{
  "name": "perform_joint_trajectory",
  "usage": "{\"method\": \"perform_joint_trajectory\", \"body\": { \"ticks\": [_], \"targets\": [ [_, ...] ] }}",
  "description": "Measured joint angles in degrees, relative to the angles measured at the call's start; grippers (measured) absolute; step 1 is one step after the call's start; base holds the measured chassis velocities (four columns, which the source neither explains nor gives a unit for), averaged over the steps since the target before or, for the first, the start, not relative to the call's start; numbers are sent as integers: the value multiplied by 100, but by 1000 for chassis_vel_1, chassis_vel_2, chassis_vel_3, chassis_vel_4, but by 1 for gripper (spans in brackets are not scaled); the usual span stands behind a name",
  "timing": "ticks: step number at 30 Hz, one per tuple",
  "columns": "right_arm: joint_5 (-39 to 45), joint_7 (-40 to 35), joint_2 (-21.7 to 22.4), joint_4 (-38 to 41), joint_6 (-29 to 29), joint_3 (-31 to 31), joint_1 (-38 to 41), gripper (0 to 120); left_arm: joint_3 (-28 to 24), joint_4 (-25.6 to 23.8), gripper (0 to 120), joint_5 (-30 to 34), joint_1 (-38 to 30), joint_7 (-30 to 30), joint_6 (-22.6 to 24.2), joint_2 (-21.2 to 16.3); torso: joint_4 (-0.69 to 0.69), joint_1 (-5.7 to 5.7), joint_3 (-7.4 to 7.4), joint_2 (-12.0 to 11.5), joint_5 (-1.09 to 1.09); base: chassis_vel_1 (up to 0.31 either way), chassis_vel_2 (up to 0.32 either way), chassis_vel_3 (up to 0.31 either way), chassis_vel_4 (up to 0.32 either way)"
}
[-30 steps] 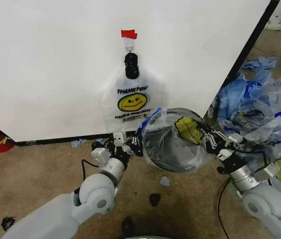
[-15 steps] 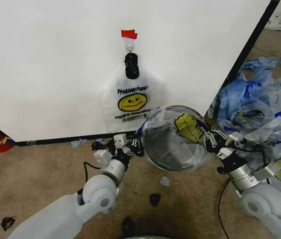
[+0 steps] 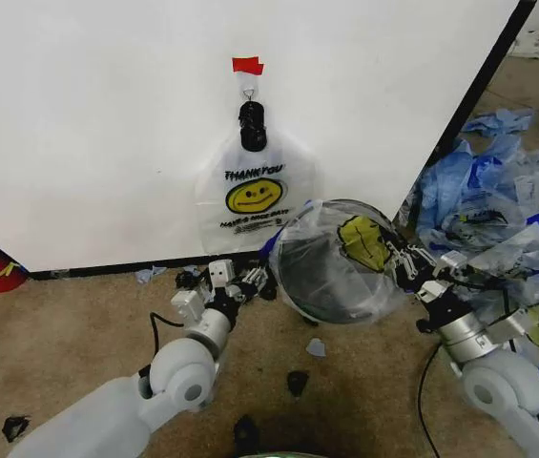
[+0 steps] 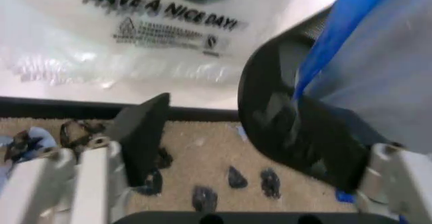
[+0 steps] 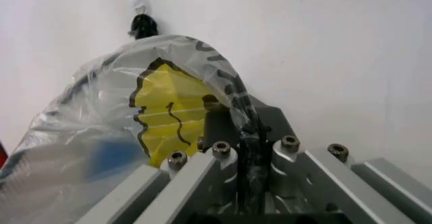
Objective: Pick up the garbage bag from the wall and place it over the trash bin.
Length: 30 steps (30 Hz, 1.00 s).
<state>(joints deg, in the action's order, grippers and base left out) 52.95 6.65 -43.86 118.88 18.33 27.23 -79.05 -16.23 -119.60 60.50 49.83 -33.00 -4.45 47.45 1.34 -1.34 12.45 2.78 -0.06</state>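
Our right end effector (image 3: 404, 264) pinches the garbage bag (image 3: 345, 262) stretched over the trash bin (image 3: 312, 286). Our left end effector (image 3: 250, 279) sits spread beside the bin.

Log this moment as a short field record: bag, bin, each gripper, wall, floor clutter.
garbage bag: stretched over the bin's mouth, smiley print on the right side
trash bin: black, tipped with its mouth toward the camera
right gripper: shut on the bag at the bin's right rim
left gripper: open, beside the bin's left rim
wall: another bag hangs from a hook under red tape
floor: pile of bags at right
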Motion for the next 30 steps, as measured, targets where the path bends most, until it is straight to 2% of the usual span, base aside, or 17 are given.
{"method": "perform_joint_trajectory", "body": {
  "ticks": [1,4,7,11,17,20,24,25,28,30],
  "targets": [
    [0,0,0,0,0,0,0,0,0,0,79,0,0,0,0,0,0,0,0,0,0,0,0,0,0],
    [-45,-110,-64,-29,-27,-31,83,0,-23,38,92,-42,37,-1,7,54,1,0,0,0,0,0,0,0,0],
    [-225,-232,-94,-72,-44,-57,130,0,-23,125,100,-44,-10,-51,0,66,1,0,0,0,0,0,0,0,0],
    [-415,-342,-105,-107,-48,-78,169,0,6,192,100,-62,-20,-125,-10,20,2,0,0,0,0,0,0,0,0],
    [-1189,-688,-129,-245,-37,-93,261,0,189,161,100,-42,29,-338,-2,-88,1,0,0,0,-1,0,0,0,0],
    [-1804,-901,-192,-319,-29,-112,297,0,326,-126,100,87,90,-457,58,-213,1,0,0,0,1,0,0,0,0],
    [-2775,-1278,-335,-366,-37,-181,404,0,429,-823,100,468,108,-545,201,-395,1,0,0,0,0,0,0,0,0],
    [-2775,-1278,-335,-366,-37,-181,404,0,429,-823,100,468,108,-545,201,-395,1,0,0,0,0,0,0,0,0],
    [-3332,-1515,-433,-332,-131,-315,528,0,366,-1347,100,875,-2,-553,323,-414,1,0,0,0,1,0,0,0,0],
    [-3504,-1546,-472,-324,-158,-361,578,0,320,-1442,100,958,-46,-530,353,-406,1,0,0,0,0,0,0,0,0]
  ]
}}
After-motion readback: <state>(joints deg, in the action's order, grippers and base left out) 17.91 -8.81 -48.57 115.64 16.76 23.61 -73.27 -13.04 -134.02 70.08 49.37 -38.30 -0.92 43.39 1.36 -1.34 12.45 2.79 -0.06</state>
